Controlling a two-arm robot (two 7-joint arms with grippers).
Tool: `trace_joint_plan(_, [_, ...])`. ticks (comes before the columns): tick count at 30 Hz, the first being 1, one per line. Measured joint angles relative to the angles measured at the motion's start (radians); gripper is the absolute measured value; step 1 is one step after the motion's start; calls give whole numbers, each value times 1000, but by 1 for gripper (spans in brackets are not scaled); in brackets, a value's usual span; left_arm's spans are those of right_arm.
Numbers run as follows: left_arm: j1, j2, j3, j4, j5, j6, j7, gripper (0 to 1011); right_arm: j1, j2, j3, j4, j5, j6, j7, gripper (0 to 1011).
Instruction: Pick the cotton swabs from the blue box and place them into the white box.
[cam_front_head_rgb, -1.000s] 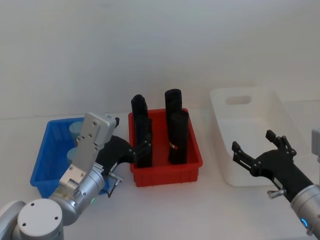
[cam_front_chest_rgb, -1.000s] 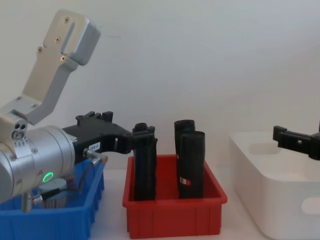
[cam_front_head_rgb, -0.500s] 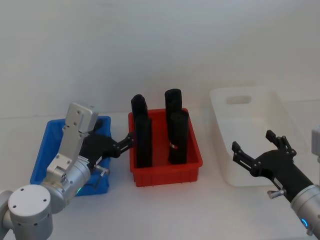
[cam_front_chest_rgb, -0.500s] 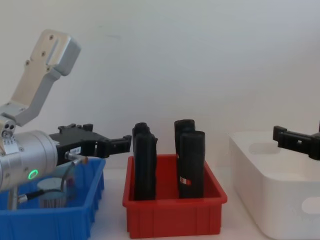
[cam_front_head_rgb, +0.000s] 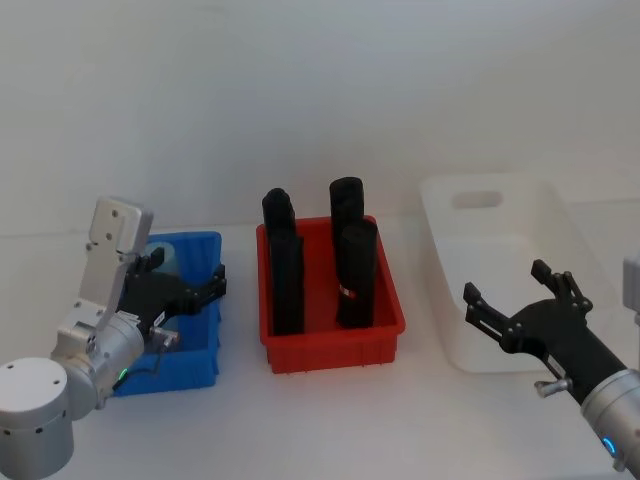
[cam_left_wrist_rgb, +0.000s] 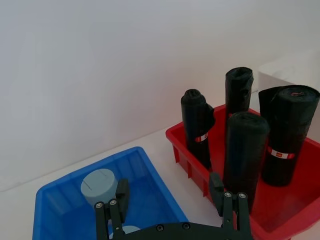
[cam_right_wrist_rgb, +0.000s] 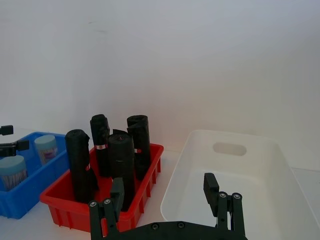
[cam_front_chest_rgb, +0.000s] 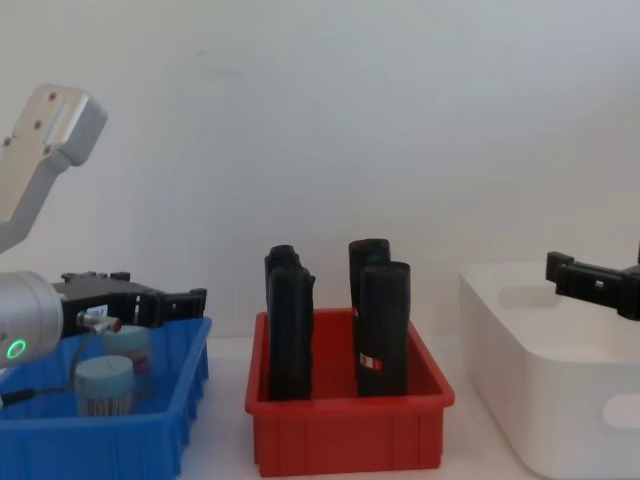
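A: White wall (cam_front_head_rgb: 320, 80), white tabletop (cam_front_head_rgb: 400, 420). Where are the cotton swabs (cam_front_chest_rgb: 104, 385) sitting?

B: Upright in the blue box (cam_front_chest_rgb: 150, 440), under the left gripper (cam_front_head_rgb: 216, 283), which is hanging with its jaws spread and empty. I'd be centring over one cap before lowering. The right gripper (cam_front_head_rgb: 507, 282) is hovering near the white box (cam_front_head_rgb: 440, 270), its jaws also apart.

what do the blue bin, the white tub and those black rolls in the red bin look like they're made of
Shallow bright-blue rectangular bin: likely moulded hard plastic, smooth even walls, thick rim.
Large white tub: plastic too, smooth, slightly glossy, rounded corners.
Upright black rolls: probably rolled thin plastic film, crinkled tops, banded.
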Motion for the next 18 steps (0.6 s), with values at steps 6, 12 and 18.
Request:
trace_joint_plan(6, [-3,7,-12,9,-6,35,0,1004,0,0,0,0,0,0,0,1001])
trace_joint_plan(12, [-5,13,-21,19,-7,66,-3,1004,0,0,0,0,0,0,0,1001])
trace_joint_plan(18, [-7,16,-26,32,-4,89,-3,1004,0,0,0,0,0,0,0,1001])
